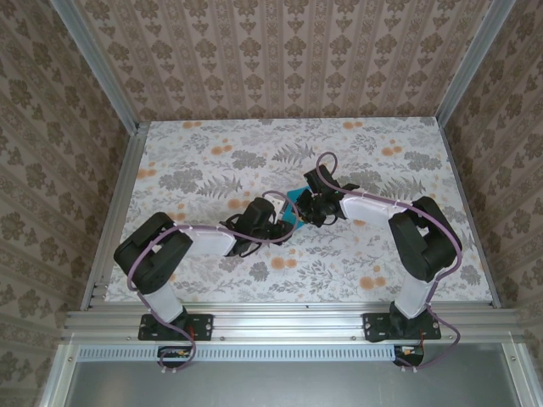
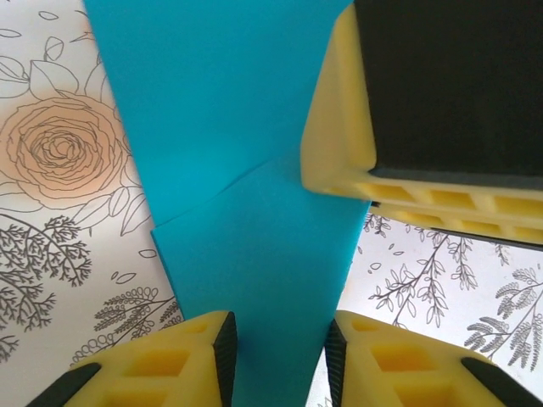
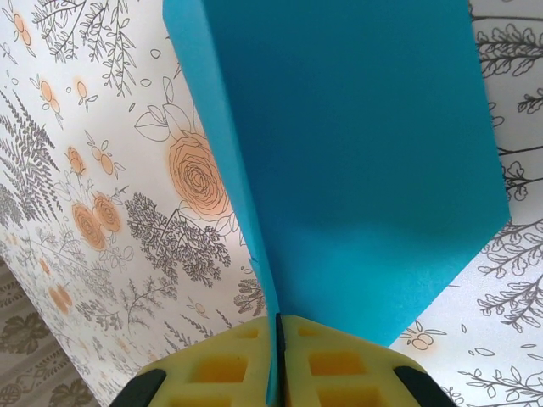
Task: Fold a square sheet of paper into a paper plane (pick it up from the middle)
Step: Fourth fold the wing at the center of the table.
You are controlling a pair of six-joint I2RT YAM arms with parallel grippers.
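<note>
Counter (image 1: pixel 212 153): a floral-print surface, with walls patterned on three sides.
Square sheet of paper (image 1: pixel 294 203): bright teal and plain. It sits near the middle of the counter, between the two end effectors where the arms meet.
Paper shape: in the left wrist view one layer (image 2: pixel 254 280) overlaps another, with a slanted edge crossing between them. In the right wrist view a crease runs from the top of the sheet (image 3: pixel 356 153) down to the pinch point.
Right end effector (image 3: pixel 278 326): the yellow fingers are pressed together with the edge of the paper nipped between the pads, so it has hold of the sheet. One of its fingers (image 2: pixel 335 127) lies against the teal sheet in the left wrist view.
Left end effector (image 2: pixel 280 326): the fingers stand partly apart with a clear gap, and the teal sheet runs through that gap. The pads are not pressed onto it, and I cannot tell whether either pad touches the paper.
Arms: both reach inward from the near edge, their wrists close together over the sheet.
</note>
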